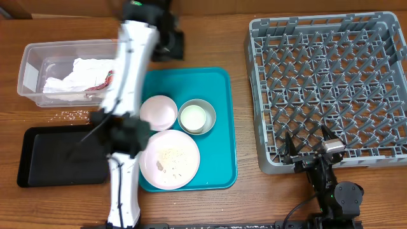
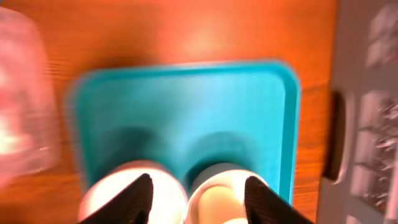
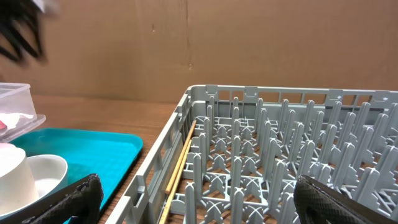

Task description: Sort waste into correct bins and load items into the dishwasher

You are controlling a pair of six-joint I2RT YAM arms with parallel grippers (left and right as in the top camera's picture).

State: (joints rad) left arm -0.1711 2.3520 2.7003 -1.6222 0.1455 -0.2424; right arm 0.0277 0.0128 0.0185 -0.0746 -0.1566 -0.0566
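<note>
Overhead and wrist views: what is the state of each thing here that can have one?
clear tub, uncovered, holds crumpled napkins
black tray, nothing seen in it
pink plate, on teal tray, crumbs on it
pink bowl, upright, empty
metal bowl, upright, white cup inside
dish rack, no dishes loaded
left pincer, open, empty
right pincer, open, empty

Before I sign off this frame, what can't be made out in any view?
- Overhead: the left arm crosses the clear tub, covering part of the napkins and the black tray's right end.
- Overhead: the crumbs on the large plate are too small to identify.
- Left wrist: motion blur smears everything, and the small pink bowl and metal bowl are cut off by the bottom edge.
</note>
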